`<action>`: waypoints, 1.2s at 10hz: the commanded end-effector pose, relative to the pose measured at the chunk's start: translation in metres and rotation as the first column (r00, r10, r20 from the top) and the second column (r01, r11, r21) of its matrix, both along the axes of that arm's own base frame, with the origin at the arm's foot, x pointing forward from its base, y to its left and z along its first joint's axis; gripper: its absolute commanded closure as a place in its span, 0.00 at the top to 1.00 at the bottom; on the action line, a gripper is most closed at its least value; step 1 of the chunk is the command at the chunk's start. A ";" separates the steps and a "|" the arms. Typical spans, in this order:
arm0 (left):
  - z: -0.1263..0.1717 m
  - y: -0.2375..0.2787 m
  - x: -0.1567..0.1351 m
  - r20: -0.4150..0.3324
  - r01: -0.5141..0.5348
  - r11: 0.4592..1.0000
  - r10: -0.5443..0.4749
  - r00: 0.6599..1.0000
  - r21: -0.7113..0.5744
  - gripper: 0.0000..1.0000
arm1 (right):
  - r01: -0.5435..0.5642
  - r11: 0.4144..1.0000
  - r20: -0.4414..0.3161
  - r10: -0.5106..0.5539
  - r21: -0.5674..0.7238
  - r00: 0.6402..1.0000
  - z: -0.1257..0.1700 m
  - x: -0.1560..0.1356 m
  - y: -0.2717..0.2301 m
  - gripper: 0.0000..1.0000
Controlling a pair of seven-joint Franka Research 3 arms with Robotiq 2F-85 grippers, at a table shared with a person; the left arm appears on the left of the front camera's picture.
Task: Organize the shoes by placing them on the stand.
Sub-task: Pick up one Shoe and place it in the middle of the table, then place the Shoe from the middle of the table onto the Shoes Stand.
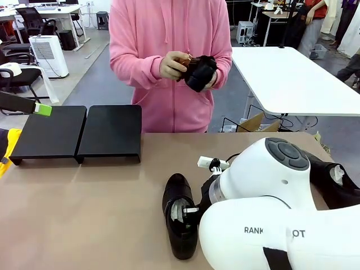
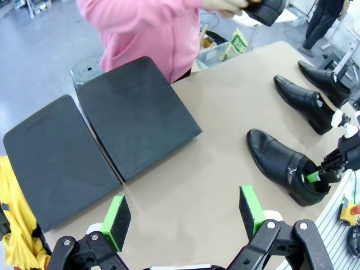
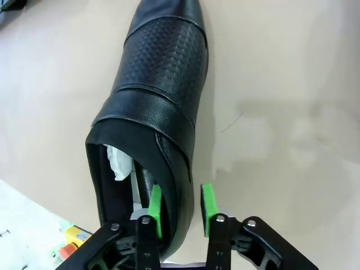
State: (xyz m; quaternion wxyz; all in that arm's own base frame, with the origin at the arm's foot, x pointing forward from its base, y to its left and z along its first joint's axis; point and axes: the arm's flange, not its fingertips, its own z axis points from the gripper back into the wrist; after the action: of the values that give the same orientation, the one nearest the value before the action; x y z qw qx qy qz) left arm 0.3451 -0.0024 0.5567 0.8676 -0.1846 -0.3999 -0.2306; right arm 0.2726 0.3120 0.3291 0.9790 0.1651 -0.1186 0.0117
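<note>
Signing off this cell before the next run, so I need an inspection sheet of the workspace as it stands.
Surface: tan tabletop, no spill seen.
Job's things: nearest shoe; two more shoes on the table; fourth shoe in the person's hands; stand, no shoe on it.
Clutter: yellow item at the left edge.
Grippers: left gripper open, over the table's left side; right gripper straddles the nearest shoe's heel wall, grip unclear.
Cables: black leads on the floor beyond.
Surroundings: white table, white appliance.

Your table layout
Stand (image 1: 79, 132) sits far left; one shoe (image 1: 177, 194) lies front-centre before you, two others (image 2: 306, 101) to its right.
</note>
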 end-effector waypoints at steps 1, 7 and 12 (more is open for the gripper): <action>0.000 0.002 0.000 0.006 0.011 1.000 -0.011 1.000 -0.001 1.00 | 0.028 0.999 0.016 -0.029 0.038 0.999 0.008 -0.016 -0.026 0.79; 0.000 0.002 0.000 0.006 0.011 1.000 -0.011 1.000 -0.001 1.00 | 0.046 0.998 0.016 -0.047 0.041 0.999 0.016 0.002 -0.005 1.00; 0.000 0.002 0.000 0.006 0.011 1.000 -0.011 1.000 -0.001 1.00 | 0.046 0.998 0.016 -0.047 0.041 0.999 0.016 0.002 -0.005 1.00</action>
State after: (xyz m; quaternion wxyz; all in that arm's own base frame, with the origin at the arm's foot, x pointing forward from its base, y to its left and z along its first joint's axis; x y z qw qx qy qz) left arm 0.3450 -0.0024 0.5567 0.8677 -0.1845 -0.3999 -0.2306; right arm 0.2720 0.3048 0.3449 0.9746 0.1876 -0.1222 -0.0099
